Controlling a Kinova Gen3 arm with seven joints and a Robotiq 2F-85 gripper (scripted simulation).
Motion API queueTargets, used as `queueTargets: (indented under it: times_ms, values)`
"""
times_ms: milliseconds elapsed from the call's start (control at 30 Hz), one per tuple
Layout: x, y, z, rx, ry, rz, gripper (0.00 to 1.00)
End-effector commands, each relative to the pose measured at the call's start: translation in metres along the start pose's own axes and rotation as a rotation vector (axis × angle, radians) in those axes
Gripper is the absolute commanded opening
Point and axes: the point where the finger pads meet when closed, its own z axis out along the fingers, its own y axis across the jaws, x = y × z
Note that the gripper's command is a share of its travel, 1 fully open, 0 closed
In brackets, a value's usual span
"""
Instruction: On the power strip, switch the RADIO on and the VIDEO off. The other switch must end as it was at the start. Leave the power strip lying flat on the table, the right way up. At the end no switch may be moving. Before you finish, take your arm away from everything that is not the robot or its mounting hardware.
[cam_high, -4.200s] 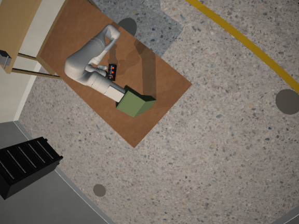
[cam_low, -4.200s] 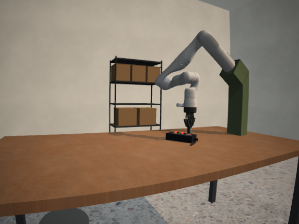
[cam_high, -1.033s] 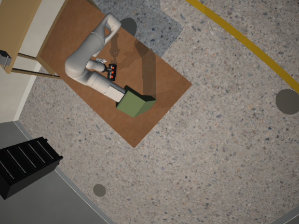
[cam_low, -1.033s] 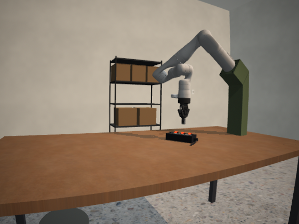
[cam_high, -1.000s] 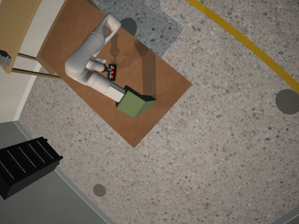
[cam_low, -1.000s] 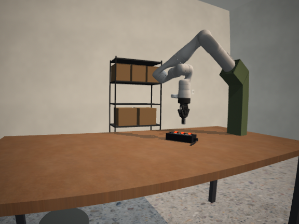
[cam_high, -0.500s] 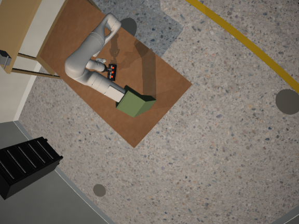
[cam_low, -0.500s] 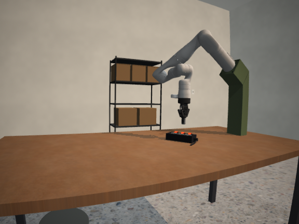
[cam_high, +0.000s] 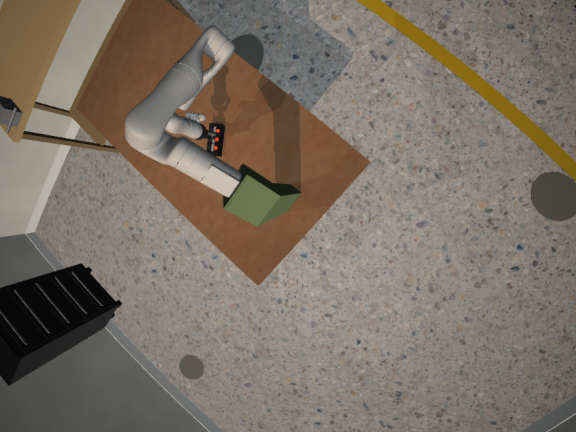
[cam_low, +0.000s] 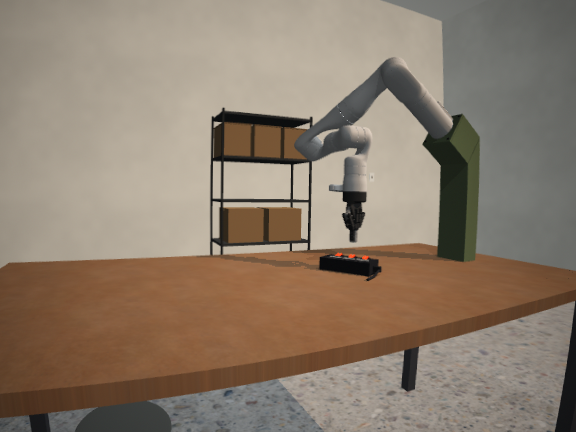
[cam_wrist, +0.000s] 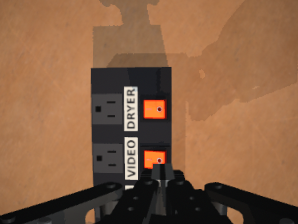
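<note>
A black power strip (cam_low: 349, 263) lies flat on the brown table, right way up, with three orange switches on top; it also shows in the overhead view (cam_high: 216, 138). In the wrist view the strip (cam_wrist: 131, 125) shows the DRYER switch (cam_wrist: 154, 108) and the VIDEO switch (cam_wrist: 154, 159); the third switch is hidden under my fingers. My gripper (cam_low: 353, 235) is shut and empty, pointing straight down a short way above the strip. In the wrist view its fingertips (cam_wrist: 158, 177) sit just below the VIDEO switch.
The arm's green pedestal (cam_low: 457, 192) stands at the table's back right. A black shelf rack with cardboard boxes (cam_low: 260, 182) stands behind the table. A short cable stub (cam_low: 372, 274) leaves the strip's right end.
</note>
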Motion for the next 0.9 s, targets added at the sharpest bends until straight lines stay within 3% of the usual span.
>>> queueTargets:
  times_ms: [0,867]
  values:
    - [0.0,0.001,0.003,-0.002,0.0,0.002,0.0]
    - [0.0,0.001,0.031,-0.002,0.0,0.002,0.0]
